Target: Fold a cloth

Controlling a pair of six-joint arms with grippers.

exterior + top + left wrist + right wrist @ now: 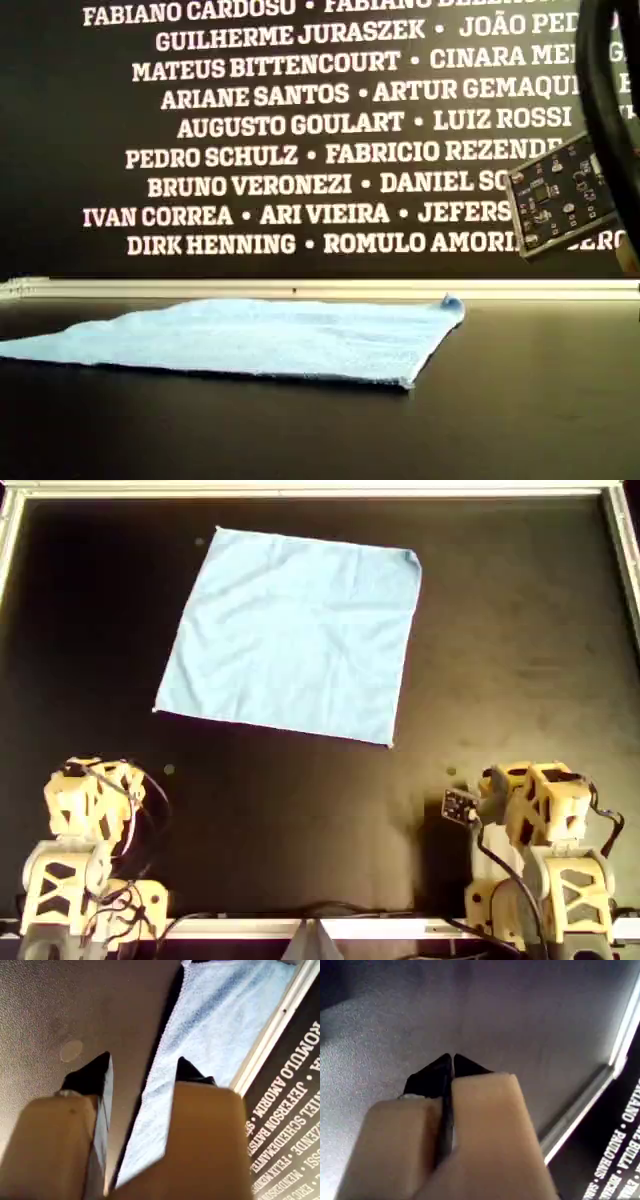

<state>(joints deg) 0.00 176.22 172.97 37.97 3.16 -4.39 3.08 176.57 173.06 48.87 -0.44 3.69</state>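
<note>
Overhead view | left pincer [142, 1067] spread wide, empty, by the bench's [500, 660] near edge, overhead left | cloth [290, 635] flat, unfolded, toward the far edge, left of centre | right pincer [448, 1060] closed, empty, overhead right | progress: nothing folded yet, all folds remain

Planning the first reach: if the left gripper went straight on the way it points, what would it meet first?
Probably the near edge of the cloth: the open left gripper points along it, over the dark table. Depth is unclear.
</note>
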